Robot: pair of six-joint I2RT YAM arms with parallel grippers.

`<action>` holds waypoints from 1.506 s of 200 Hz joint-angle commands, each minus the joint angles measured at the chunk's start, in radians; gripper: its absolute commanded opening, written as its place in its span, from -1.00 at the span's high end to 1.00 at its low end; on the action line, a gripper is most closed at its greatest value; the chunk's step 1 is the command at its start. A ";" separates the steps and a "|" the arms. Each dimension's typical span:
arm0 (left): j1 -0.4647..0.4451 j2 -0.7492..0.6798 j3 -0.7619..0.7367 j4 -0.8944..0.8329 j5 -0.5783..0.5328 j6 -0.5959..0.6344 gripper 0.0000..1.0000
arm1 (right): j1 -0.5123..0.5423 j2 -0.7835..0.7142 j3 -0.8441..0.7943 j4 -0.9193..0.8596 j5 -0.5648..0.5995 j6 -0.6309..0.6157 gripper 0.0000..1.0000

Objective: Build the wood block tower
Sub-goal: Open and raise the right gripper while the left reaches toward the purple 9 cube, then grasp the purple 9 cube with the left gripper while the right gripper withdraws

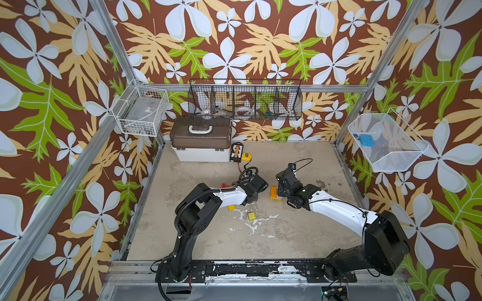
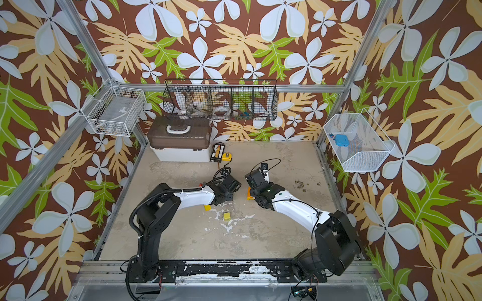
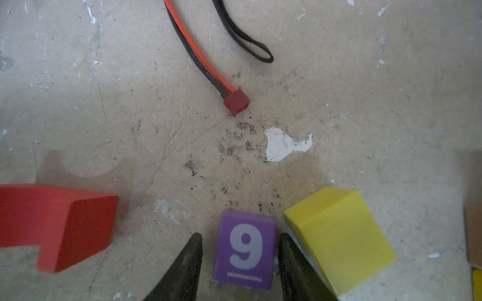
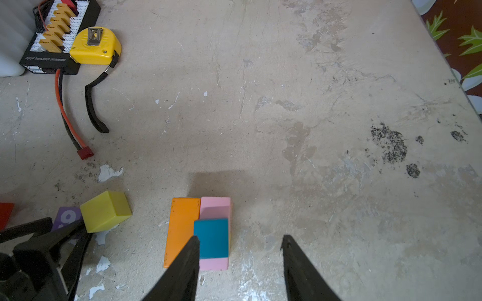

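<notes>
- Spreading under both arms, the worn beige tabletop lies bare toward the right frame rail and the front edge, the best room for swinging a block clear.
- Left arm and right arm meet near mid-table with their wrists close together. Carrying a block across risks a knock.
- White toolbox with a brown lid stands well apart at the back, no obstacle.
- Left gripper hangs low, jaws partly open around a block with a sliver of gap on each side. It grips nothing yet.
- Right gripper holds nothing, jaws wide apart, one fingertip overlapping the tower start. A sideways twitch could scatter it.
- Tower start sits mid-table: a flat orange wooden bar touches a pink wooden bar, with a teal wooden block lying on the pink one.
- Red wooden arch lies near, clear of the left jaws.
- Yellow wooden cube sits just beside one left finger, which could nudge or snag it.
- Small purple wooden block with a white "9" stands between the left jaws. An off-centre pinch may twist it.
</notes>
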 commanded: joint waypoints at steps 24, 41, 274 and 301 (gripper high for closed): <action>0.003 0.003 -0.002 -0.010 0.011 -0.001 0.11 | -0.001 0.020 0.007 0.001 -0.005 0.004 -0.05; 0.005 0.003 -0.002 -0.010 0.005 0.003 0.12 | -0.001 0.027 0.012 -0.004 -0.003 0.004 -0.03; 0.030 -0.042 -0.046 0.029 -0.014 0.010 0.60 | 0.000 0.000 0.004 -0.003 0.004 0.007 -0.04; 0.035 -0.135 -0.111 0.065 -0.093 0.005 0.76 | 0.000 -0.041 -0.010 0.007 0.010 0.005 -0.05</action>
